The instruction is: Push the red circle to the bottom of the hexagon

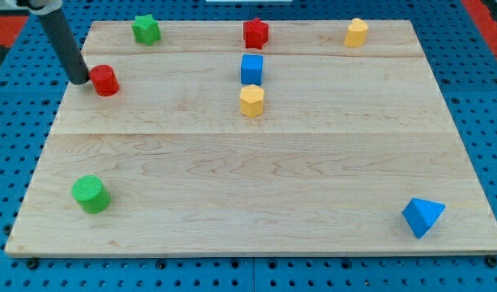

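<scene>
The end effector is a plain dark rod with no jaws to open or close; it leans down from the upper left of the frame, and my tip (79, 80) rests on the wooden surface (256, 186) just at the left side of the red circle (105, 80), seemingly touching it. To the right, near the frame's upper middle, sits the yellow hexagon (251, 100), well apart from the red circle, with a blue cube (251, 69) just above it and a red star-like block (255, 33) higher still. A green star-like block (146, 29) lies at the upper left, a yellow block (356, 32) at the upper right, a green cylinder (91, 195) at the lower left and a blue triangle (422, 216) at the lower right.
</scene>
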{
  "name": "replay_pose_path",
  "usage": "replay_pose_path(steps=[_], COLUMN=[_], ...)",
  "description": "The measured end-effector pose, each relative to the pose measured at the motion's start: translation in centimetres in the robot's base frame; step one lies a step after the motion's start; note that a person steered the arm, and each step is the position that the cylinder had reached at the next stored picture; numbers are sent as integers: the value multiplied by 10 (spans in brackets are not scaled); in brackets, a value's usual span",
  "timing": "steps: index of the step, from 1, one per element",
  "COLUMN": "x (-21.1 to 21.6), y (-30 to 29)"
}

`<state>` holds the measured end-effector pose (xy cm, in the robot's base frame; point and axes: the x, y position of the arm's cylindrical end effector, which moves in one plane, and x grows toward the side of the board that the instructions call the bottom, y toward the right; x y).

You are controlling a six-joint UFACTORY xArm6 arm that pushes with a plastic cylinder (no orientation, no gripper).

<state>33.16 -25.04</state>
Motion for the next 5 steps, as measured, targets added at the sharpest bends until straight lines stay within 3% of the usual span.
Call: replay_pose_path(steps=[1, 3, 4, 5], x=[10, 81, 63, 52], y=[53, 142, 113, 144])
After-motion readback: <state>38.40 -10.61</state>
